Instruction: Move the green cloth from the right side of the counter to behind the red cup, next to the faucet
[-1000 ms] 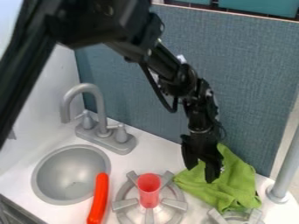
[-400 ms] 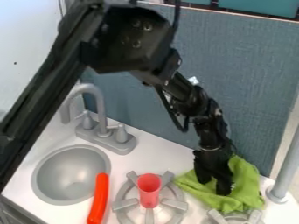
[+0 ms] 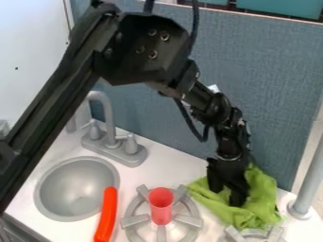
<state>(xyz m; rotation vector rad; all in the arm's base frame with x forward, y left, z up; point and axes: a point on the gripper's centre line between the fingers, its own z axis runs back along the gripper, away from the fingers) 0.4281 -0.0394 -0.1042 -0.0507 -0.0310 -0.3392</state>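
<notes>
Hanging low over the green cloth [image 3: 255, 208], the claw [image 3: 227, 194] points down with its two fingers spread apart, so we read it as released rather than clenched. We can't quite make out whether the fingertips press into the folds or sit just above them.

The cloth lies crumpled on the white table [image 3: 167, 168], toward the right of our view, close to the foot of the blue-gray panel [image 3: 277, 71]. The black arm [image 3: 142, 47] crosses the upper left of our view and bends down to the claw.

Just left of the cloth we see a gray burner [image 3: 134, 221] with stubby prongs, and a red cup [image 3: 161, 203] stands upright at its middle. A second burner [image 3: 255, 232], partly cut off by the bottom edge, sits by the cloth's lower side. Right of the cloth, a gray post [image 3: 309, 182] rises from a round base.

Farther left, we find the round gray sink [image 3: 72, 191], with a long orange-red object [image 3: 107, 215] beside it, its rounded upper end at the rim. Behind the sink stands the gray faucet [image 3: 108, 113] with its two handles [image 3: 131, 144], partly behind the arm.
</notes>
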